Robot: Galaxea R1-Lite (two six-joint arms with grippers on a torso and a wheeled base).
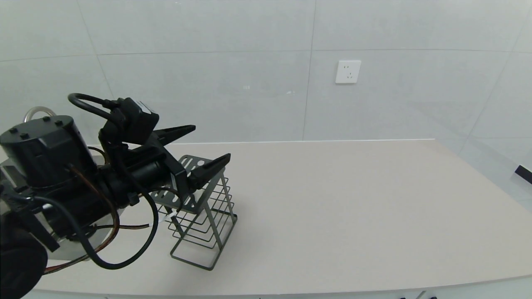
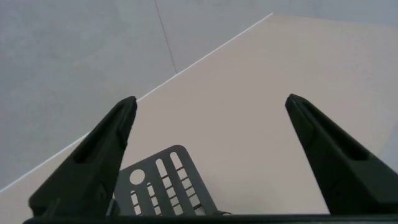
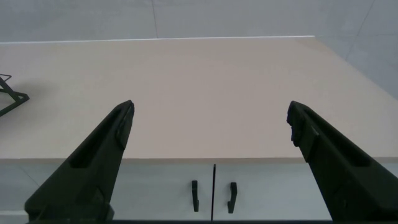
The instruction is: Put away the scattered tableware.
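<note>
A dark grey wire rack [image 1: 203, 216] with a slotted metal top plate [image 2: 165, 183] stands on the beige table [image 1: 332, 207] at its left part. My left gripper [image 1: 210, 143] hangs open just above the rack's top, nothing between its black fingers [image 2: 99, 155]. In the right wrist view my right gripper [image 3: 211, 130] is open and empty, out past the table's front edge, with a corner of the rack's base [image 3: 12, 99] far off at the side.
A metal sink rim [image 1: 83, 245] shows under the left arm at the table's left edge. Cabinet doors with two dark handles [image 3: 212, 196] sit below the tabletop. A tiled wall with a white socket [image 1: 348, 71] stands behind.
</note>
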